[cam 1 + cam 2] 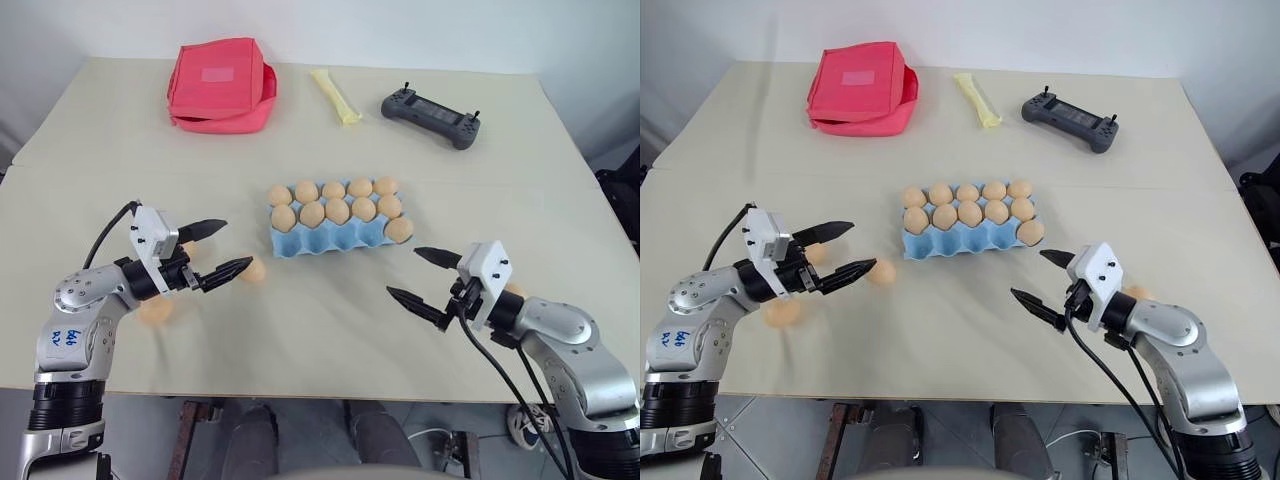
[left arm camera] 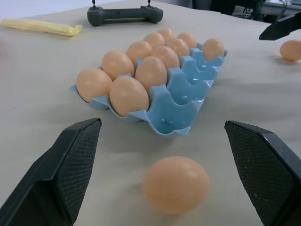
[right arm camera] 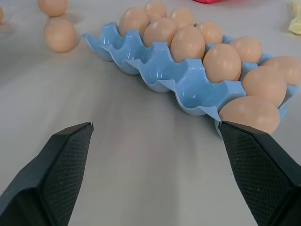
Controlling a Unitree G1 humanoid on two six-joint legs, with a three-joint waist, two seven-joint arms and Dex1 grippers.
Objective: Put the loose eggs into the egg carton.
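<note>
Blue handwriting on the left arm's grey upper segment, too small and slanted to make out. Pale blank patch on the red pouch, bearing no legible print. Nothing else readable anywhere on the desk.

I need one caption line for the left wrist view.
Open left gripper faces a loose tan-orange egg before the light blue moulded egg carton.

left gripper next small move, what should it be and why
Probably ease the left gripper forward and down around the loose egg lying on the table just ahead of its open fingers, then close. The egg carton has four empty cups in its near row, and that egg lies beyond and below the fingertips, closest of the loose ones.
</note>
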